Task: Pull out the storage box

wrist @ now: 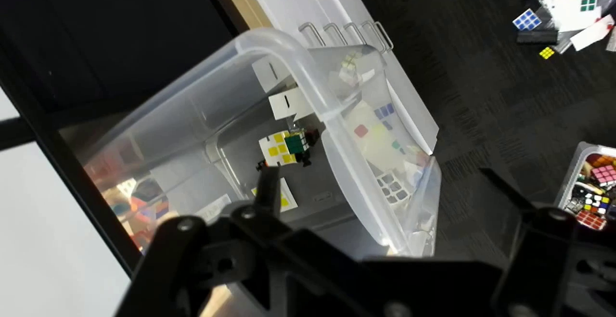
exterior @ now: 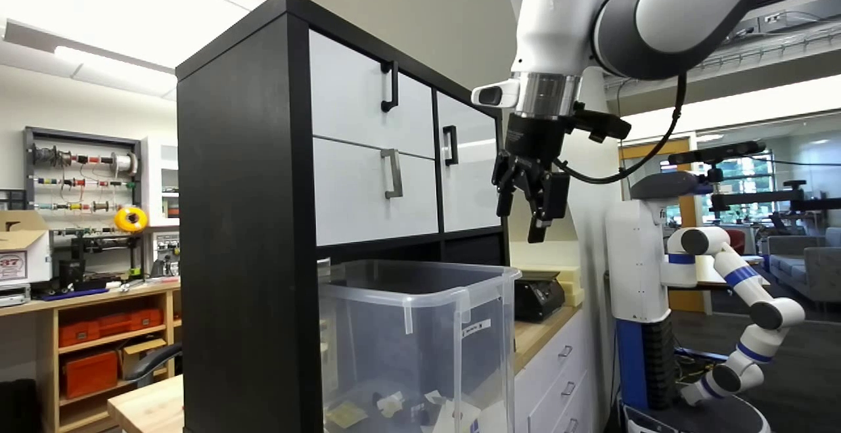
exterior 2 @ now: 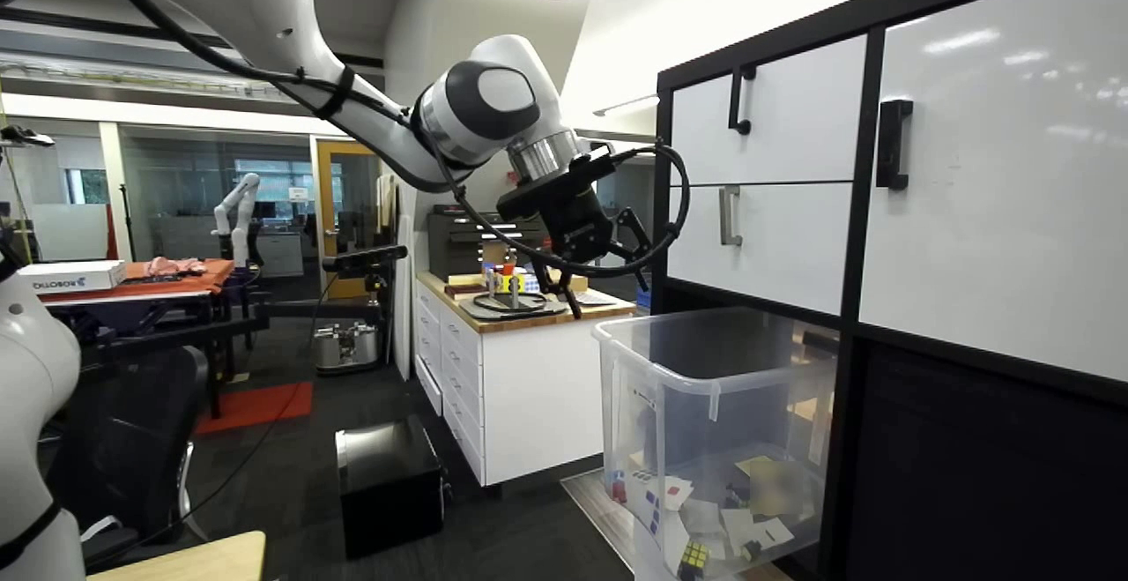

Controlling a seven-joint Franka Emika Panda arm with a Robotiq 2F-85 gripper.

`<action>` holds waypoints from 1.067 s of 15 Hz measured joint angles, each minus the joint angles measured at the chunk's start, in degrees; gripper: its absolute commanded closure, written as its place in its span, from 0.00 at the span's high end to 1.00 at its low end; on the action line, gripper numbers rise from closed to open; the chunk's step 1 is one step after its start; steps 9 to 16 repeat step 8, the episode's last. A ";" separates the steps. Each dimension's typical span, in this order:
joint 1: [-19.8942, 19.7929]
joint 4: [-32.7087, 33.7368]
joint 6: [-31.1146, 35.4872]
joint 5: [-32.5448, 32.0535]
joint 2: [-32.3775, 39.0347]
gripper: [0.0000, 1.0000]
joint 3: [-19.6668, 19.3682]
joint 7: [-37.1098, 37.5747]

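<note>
"Cabinet point(exterior: 240, 177) first: black-framed, the biggest thing near me. A white drawer unit point(exterior 2: 542, 400) with a wooden top stands nearby, and my arm point(exterior: 552, 16) arches high in front of the two."

"And the storage box point(exterior: 414, 347), where do you have it?"

"Lower down, clear-walled, its rim point(wrist: 361, 180) facing up. It juts out in front of the cabinet, at the cubbies point(exterior 2: 987, 475) beneath the white fronts point(exterior: 355, 190). Whether its inner end lies inside a cubby, I cannot tell."

"And you?"

"My gripper point(wrist: 377, 169) hangs in the air near the box's outer end, above the rim and apart from it in both exterior views."

"How are its jaws?"

"Spread wide. My fingers point(wrist: 267, 189) stand well apart, and in the wrist view that outer rim shows between them, beyond the fingertips."

"Now the little things."

"A black handle point(exterior: 395, 85) is fixed to the upper front, a grey handle point(exterior: 395, 171) to the one below. Inside the box, papers point(exterior 2: 705, 517) lie near the bottom, and the wrist view gives me a white card point(wrist: 272, 147) with yellow squares."

"Smaller than that?"

"A green-faced piece point(wrist: 294, 144), right beside the card; whether the two are joined, I cannot tell."
</note>
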 measured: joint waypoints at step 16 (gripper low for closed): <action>0.16 7.05 -8.33 7.07 4.56 1.00 1.25 6.56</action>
